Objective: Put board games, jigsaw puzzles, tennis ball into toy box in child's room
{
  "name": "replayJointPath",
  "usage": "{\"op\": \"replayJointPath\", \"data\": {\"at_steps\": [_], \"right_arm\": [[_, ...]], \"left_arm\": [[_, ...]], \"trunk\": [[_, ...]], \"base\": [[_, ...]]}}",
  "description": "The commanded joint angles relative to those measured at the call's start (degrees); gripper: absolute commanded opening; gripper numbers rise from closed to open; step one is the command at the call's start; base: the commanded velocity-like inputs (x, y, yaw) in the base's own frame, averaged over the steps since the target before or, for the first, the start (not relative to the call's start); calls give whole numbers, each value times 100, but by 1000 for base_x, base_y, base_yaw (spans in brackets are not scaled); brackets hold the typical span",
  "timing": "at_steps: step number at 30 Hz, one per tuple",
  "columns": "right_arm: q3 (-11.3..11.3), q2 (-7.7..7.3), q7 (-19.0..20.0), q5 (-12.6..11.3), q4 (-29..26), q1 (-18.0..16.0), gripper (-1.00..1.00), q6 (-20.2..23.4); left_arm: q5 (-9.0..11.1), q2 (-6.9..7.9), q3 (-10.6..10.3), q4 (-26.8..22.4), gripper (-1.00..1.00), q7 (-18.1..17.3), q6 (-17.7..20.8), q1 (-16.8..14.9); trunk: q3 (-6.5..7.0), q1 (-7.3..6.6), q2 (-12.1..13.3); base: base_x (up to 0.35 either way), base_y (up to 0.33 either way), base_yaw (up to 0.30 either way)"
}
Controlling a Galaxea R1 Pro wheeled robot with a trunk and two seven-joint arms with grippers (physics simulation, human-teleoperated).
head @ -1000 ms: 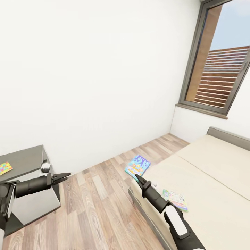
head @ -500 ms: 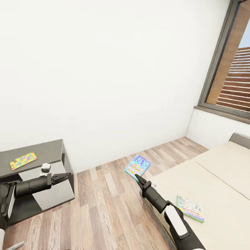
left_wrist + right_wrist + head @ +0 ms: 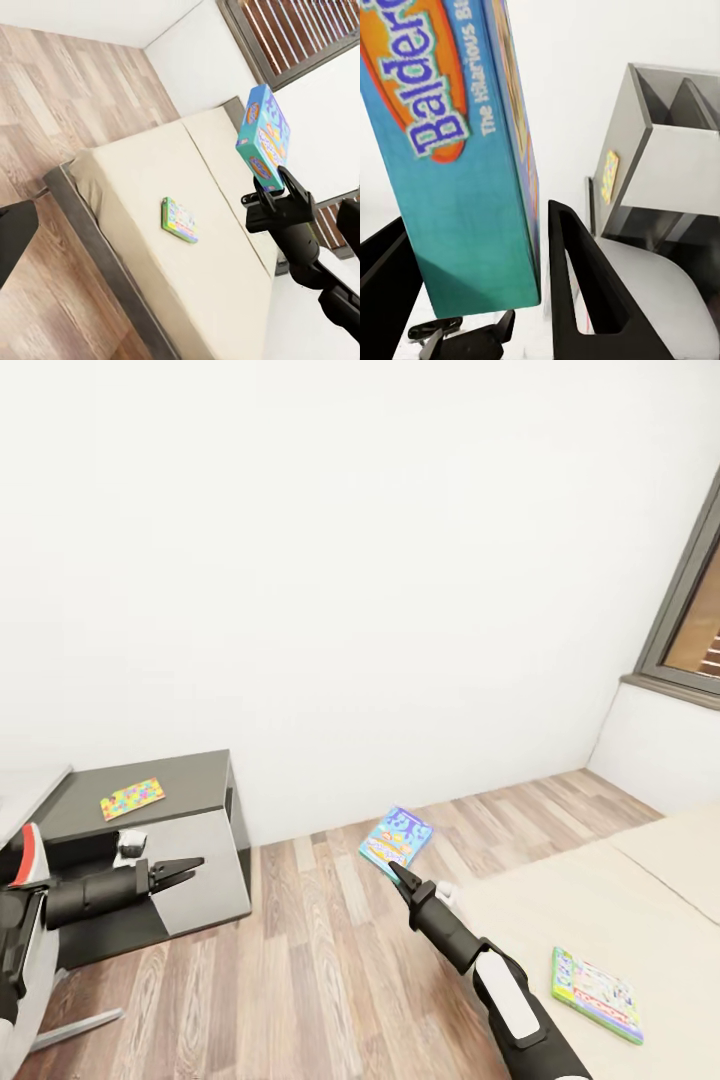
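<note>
My right gripper (image 3: pixel 400 872) is shut on a blue board game (image 3: pixel 396 840) and holds it upright above the wood floor. In the right wrist view its lettered face (image 3: pixel 457 150) stands between the two black fingers (image 3: pixel 577 285). A second board game (image 3: pixel 597 993), green-edged, lies flat on the bed (image 3: pixel 560 920); it also shows in the left wrist view (image 3: pixel 180 220). One jigsaw puzzle (image 3: pixel 132 798) lies on top of a dark grey shelf unit (image 3: pixel 190 780). My left gripper (image 3: pixel 190 868) hovers open and empty in front of that unit. The toy box and tennis ball are out of view.
A white wall runs across the back. A window frame (image 3: pixel 680 630) stands at the far right above the bed. A pale table corner (image 3: pixel 25 788) and a red chair edge (image 3: pixel 30 855) show at the left. Wood floor (image 3: pixel 300 960) lies between the shelf unit and the bed.
The camera has swung left: window and bed slid right, and the shelf unit with the puzzle came further into view. Both arms keep their pose, the blue game still held.
</note>
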Motion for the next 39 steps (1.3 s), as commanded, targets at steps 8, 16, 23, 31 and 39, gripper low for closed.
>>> {"op": "replayJointPath", "data": {"at_steps": [8,16,23,31,39], "right_arm": [[-20,5,8,-42,-2,-4,-100,51],[-20,5,8,-42,-2,-5,-100,48],[-34,5,26,-50,-21,-4,-100,45],[-32,5,24,-51,-28,-5,-100,48],[-24,11,29,-51,-37,-8,-100,43]], "left_arm": [[-61,-6,8,-3,100,-52,60,-9],[-60,-11,4,-3,100,-45,60,-9],[-60,-11,8,-3,100,-52,60,-9],[-59,-11,8,-3,100,-52,60,-9],[-61,-11,3,-3,100,-45,60,-9]], "trunk": [[-13,4,-13],[-13,4,-13],[-13,4,-13],[-13,4,-13],[-5,4,-13]], "base": [[8,0,287],[152,67,287],[50,14,182],[2,0,9],[68,0,87]]}}
